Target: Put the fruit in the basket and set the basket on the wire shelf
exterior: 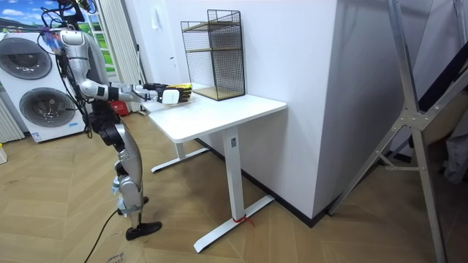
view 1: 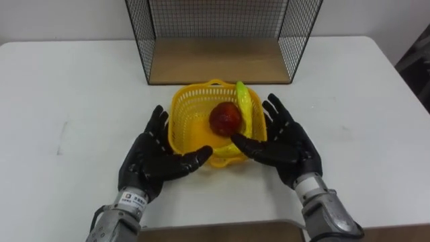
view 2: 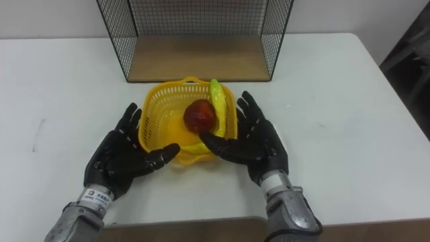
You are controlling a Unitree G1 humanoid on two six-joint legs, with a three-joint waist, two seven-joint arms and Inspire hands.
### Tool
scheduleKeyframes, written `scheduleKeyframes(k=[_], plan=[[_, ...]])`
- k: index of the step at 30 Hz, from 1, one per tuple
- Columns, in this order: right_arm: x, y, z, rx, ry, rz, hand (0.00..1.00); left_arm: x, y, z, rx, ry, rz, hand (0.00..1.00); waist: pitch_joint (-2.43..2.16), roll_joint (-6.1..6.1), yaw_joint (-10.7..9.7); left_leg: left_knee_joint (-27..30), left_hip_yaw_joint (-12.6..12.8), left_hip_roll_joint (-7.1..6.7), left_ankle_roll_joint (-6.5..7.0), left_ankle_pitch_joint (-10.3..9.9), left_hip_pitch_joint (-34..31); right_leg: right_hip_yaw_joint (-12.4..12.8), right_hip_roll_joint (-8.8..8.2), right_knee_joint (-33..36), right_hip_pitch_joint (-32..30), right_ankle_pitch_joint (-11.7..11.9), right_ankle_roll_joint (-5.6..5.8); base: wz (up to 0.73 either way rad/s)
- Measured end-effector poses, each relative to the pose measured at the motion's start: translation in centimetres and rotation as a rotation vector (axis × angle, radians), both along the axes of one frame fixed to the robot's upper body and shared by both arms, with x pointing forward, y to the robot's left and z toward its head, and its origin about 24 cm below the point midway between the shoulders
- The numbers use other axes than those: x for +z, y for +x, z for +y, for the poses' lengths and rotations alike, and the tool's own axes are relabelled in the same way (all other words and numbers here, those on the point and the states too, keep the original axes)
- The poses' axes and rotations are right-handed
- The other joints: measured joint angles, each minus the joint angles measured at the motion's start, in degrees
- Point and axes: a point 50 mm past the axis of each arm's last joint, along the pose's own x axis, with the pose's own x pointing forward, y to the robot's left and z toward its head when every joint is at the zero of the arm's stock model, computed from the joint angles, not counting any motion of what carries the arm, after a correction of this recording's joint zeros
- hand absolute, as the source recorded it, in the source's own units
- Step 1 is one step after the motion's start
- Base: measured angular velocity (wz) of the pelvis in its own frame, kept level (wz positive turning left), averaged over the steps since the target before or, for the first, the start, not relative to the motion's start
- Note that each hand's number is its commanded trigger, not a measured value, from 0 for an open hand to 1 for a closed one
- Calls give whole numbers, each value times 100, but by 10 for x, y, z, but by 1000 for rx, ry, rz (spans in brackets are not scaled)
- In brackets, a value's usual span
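The basket (view 1: 190,91) is bright yellow plastic with a slotted wall. It holds a red apple (view 1: 226,117) and a yellow-green banana (view 1: 243,106) that leans along its right side. It sits on the white tabletop (view 1: 67,87) just in front of the wire shelf (view 1: 218,62), between the two hands. The left hand (view 1: 151,158) and the right hand (view 1: 289,144) flank it with fingers spread straight and thumbs angled in over its near edge, gripping nothing.

White table (exterior: 219,117) stands on a wood plank floor (exterior: 307,241). Washing machines (exterior: 40,109) sit beyond the table's far end, at the room view's left. White wall (exterior: 292,51) is directly behind the table. Grey metal frame (exterior: 409,124) stands well off to the table's right.
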Motion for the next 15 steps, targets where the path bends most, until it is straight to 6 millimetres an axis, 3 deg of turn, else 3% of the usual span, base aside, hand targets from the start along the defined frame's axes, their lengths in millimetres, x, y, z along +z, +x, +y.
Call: scheduleKeyframes(k=[15], plan=[[-3,3,15,71,4,10,0,1,5,-13,-47,-8,-7,0,61,106,6,-28,1,13,-2,-1,16,13,20,19,-8,22,-10,0]])
